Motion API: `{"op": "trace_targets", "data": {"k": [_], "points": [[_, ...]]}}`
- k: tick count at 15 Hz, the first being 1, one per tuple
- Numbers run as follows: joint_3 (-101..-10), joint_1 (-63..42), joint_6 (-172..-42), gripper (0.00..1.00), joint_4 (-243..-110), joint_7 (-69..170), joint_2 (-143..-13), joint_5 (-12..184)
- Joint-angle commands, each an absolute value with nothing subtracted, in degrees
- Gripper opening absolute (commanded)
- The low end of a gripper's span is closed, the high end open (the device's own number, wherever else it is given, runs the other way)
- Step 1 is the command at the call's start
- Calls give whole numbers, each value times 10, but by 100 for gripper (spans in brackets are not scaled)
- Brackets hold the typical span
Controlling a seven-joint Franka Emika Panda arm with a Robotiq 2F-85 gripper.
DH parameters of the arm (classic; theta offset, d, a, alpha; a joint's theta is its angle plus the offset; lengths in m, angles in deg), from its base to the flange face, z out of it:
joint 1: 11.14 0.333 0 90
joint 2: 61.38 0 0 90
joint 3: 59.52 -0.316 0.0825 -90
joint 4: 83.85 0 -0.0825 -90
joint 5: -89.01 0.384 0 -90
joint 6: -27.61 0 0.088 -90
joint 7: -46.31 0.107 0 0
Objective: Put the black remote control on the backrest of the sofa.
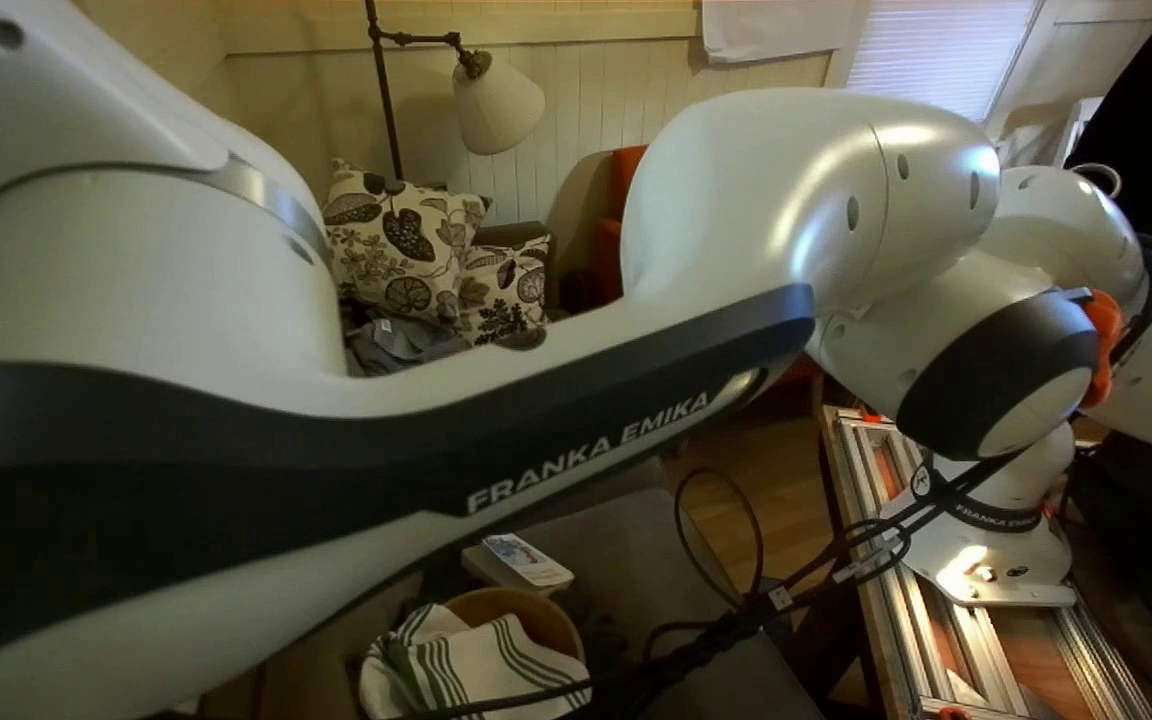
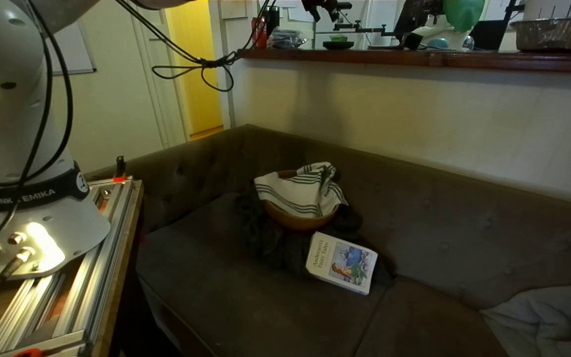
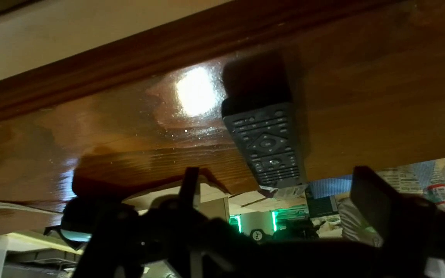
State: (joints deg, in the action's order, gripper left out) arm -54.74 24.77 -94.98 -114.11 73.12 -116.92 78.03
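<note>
Wrist view: your gripper stands wide, its two dark fingers well apart. Your black remote control lies buttons up on a glossy wooden ledge, set crosswise, one end near the ledge's lower edge; that end shows between the fingers with a gap on either side. The gripper is high above the table top. To the left sits a dark object, too dim to name, beside a thin pale strip. In an exterior view, you see the wooden ledge run above the sofa and its backrest, with the gripper partly in view over the ledge; the remote is too small to pick out. On the sofa: a brown bowl holding a striped cloth that hangs over its rim, dark bunched fabric under it, a book just beside, and a pale blanket at the right. A foil pan stands on the ledge. In an exterior view, your arm takes up much of the view; bowl, striped cloth and book show below it, and behind it a lamp, patterned pillows and part of an orange chair.
</note>
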Motion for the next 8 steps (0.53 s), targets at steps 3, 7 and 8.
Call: {"op": "trace_targets", "data": {"k": [3, 7, 8], "points": [[-555, 239, -922, 100, -1042, 701, -1248, 785], [-587, 223, -957, 100, -1093, 664, -1230, 816], [-598, 218, -962, 100, -1094, 649, -1232, 824]]}}
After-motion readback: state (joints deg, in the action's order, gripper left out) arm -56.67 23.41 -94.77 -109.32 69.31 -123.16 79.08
